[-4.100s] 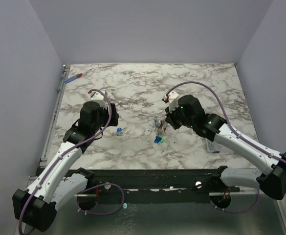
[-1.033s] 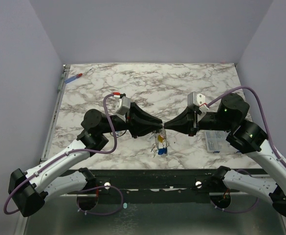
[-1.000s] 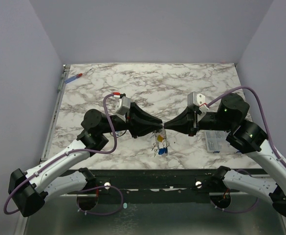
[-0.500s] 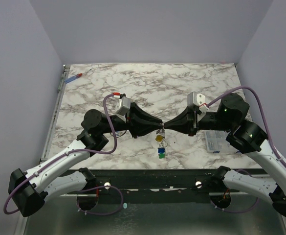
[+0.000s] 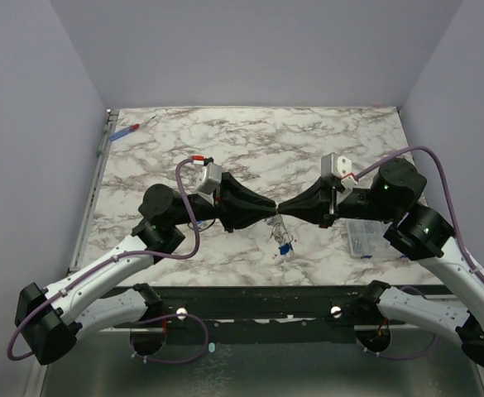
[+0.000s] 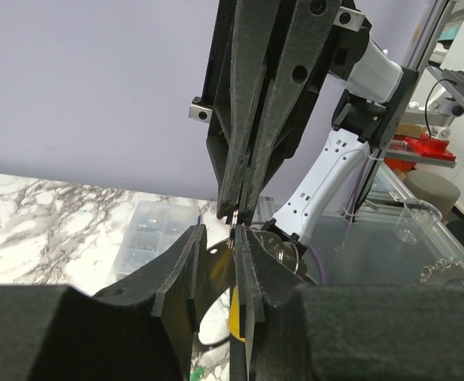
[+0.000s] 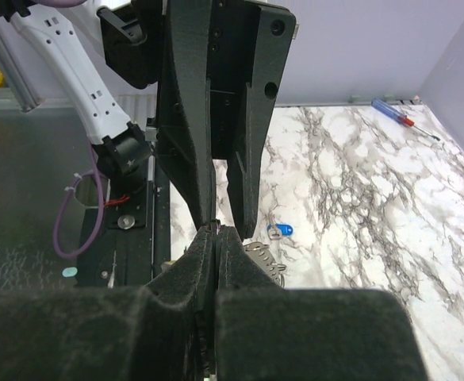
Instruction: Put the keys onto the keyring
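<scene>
The bunch of small silver keys with coloured tags point(image 5: 285, 241) had swung right, hanging below centre frame from the thin grey keyring point(image 5: 279, 225). The right gripper point(image 5: 281, 208) pinched it. The left gripper point(image 5: 269, 212) stood narrowly spread, so threading looked unfinished.

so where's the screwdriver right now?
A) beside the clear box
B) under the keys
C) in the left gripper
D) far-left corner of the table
D: the screwdriver lies alone at the far-left corner of the table, far from where the arms meet at mid-table.
</scene>
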Controlling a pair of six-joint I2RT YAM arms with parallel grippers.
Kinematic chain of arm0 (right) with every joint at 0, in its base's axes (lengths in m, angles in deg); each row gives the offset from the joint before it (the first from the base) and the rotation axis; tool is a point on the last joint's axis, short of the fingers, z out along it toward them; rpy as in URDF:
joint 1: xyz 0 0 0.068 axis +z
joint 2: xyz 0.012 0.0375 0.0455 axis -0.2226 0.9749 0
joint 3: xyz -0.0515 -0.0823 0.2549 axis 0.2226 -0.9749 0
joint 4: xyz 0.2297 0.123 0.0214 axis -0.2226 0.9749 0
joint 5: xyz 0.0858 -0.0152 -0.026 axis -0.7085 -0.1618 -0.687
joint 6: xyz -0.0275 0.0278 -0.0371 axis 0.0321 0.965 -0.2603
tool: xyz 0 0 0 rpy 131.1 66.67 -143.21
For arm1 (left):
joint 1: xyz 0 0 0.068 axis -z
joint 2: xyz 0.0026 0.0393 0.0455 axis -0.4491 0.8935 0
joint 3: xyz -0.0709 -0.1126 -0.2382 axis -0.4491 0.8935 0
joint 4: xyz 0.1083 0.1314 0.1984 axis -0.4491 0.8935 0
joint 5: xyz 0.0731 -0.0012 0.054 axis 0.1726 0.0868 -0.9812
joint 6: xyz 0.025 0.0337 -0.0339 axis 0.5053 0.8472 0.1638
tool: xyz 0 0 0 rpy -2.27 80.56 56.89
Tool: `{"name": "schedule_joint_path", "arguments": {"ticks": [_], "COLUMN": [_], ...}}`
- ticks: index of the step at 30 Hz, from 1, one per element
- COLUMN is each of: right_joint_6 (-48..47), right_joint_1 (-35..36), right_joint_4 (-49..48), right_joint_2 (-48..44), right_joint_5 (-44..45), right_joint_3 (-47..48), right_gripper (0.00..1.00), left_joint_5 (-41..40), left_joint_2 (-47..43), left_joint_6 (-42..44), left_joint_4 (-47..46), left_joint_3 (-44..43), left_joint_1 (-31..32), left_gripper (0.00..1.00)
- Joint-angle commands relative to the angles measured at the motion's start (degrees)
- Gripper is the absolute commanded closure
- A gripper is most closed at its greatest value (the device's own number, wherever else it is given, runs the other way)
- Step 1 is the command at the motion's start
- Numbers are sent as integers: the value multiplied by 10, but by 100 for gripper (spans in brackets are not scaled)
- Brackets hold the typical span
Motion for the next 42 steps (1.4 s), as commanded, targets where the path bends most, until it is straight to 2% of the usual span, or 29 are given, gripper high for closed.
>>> {"name": "schedule_joint_path", "arguments": {"ticks": [1,11,13,17,23,24,27,29,31,36,42], "right_joint_6": [15,29,34,41,38,34,20,14,11,12,25], "right_joint_1": [1,0,0,1,0,1,1,0,1,1,0], "right_joint_4": [-57,-83,-93,-111,-82,-62,-8,15,31,46,30], "right_joint_2": [-14,-13,-12,-10,-17,-18,-24,-32,-43,-68,-65], "right_joint_5": [3,-6,-8,-13,18,31,69,84,98,110,79], "right_joint_3": [-2,-12,-15,-22,-12,-3,15,18,18,9,-8], "right_gripper": [99,99,99,99,99,94,68,57,50,49,56], "left_joint_5": [-14,-8,-5,-4,-8,-9,-12,-12,-12,-20,-23], "left_joint_2": [7,16,19,25,26,25,19,17,15,3,-14], "left_joint_6": [-3,-38,-48,-59,-59,-57,-50,-46,-41,-31,-32], "left_joint_4": [-10,-71,-89,-105,-105,-105,-105,-105,-105,-110,-141], "left_joint_3": [4,14,18,20,19,19,22,23,24,29,46], "left_joint_1": [1,4,6,6,6,5,6,6,6,6,6], "left_gripper": [73,76,80,100,100,100,100,100,100,100,100]}}
